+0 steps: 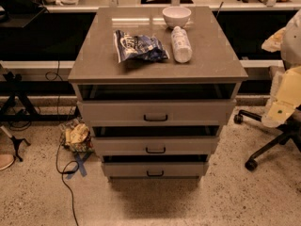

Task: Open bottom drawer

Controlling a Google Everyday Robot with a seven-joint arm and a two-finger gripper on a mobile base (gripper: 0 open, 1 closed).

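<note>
The bottom drawer point(155, 169) is the lowest and narrowest of three grey-beige fronts on the cabinet, with a small black bar handle point(155, 173). A dark gap shows above its front panel. The mid drawer point(155, 146) and the top drawer point(156, 112) sit above it, each with a dark gap above. Cream segments of my arm point(288, 94) hang at the right edge, well right of the cabinet and about level with the top drawer. My gripper is in view there.
On the cabinet top point(94, 55) lie a blue snack bag point(138, 47), a white bottle on its side point(181, 44) and a white bowl point(177, 16). An office chair base point(268, 147) stands right of the cabinet. A crumpled bag point(77, 136) and a cable point(63, 173) lie on the floor left.
</note>
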